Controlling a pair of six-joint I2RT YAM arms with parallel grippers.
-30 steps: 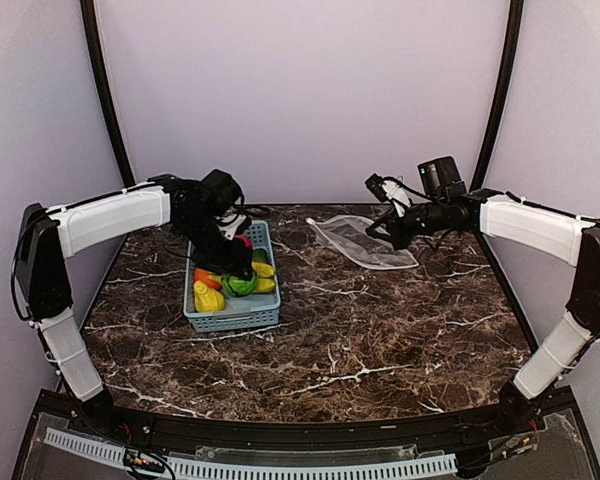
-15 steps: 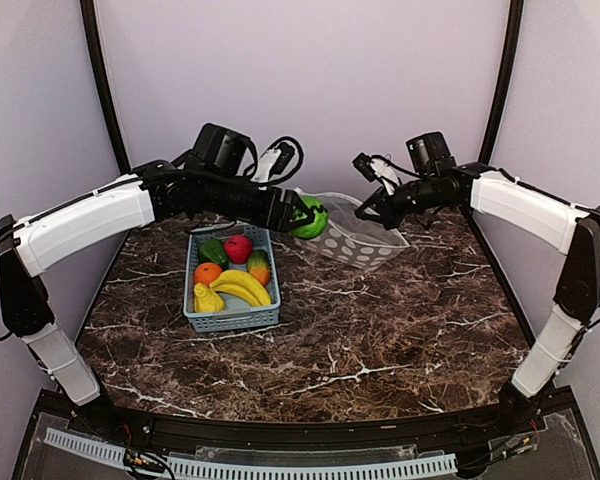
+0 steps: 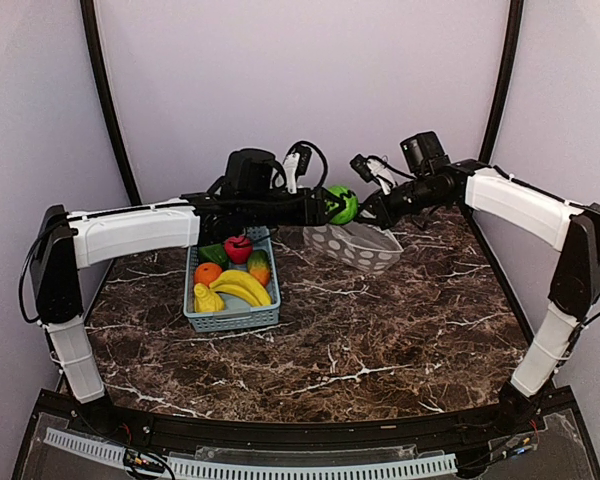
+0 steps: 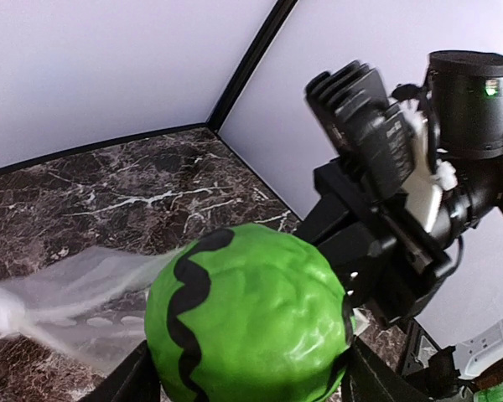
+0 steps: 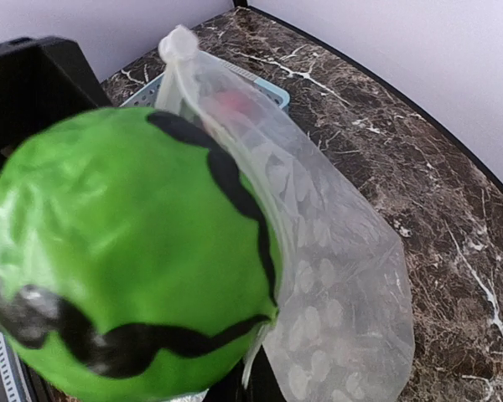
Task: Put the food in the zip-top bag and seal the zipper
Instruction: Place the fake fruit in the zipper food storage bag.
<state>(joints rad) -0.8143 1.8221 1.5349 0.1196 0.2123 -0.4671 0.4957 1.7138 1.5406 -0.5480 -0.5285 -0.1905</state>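
Green plastic fills your left gripper (image 3: 333, 205): its fingers (image 4: 130, 381) are clamped on opposite sides of a round green toy fruit with wavy black stripes (image 4: 247, 322), a wide grasp that looks secure. A second ago that gripper was down in the light-blue slotted plastic basket (image 3: 235, 320) at 9 o'clock on the table. Now the arm is stretched across to 12 o'clock, and the fruit hangs in the air right against your right gripper (image 3: 372, 211).

Your right gripper is clenched on the upper edge of the clear plastic zip-top bag printed with white dots (image 3: 358, 248). That has not changed. The bag was already held up at 1 o'clock a second ago, and it still hangs from those fingers with its lower end trailing toward the dark marble tabletop (image 3: 380, 340).

In the right wrist view the fruit sits at 9 o'clock of the bag's rim, touching the film or nearly so. You look to be at the mouth, not yet inside, and I cannot tell whether the mouth gapes wide enough.

So the first piece is about ready to go in. The yellow banana bunch (image 3: 245, 290), red apple (image 3: 238, 246), round orange (image 3: 207, 271), green pepper (image 3: 213, 254) and yellow pear (image 3: 207, 299) wait in the basket, and sealing is far off.
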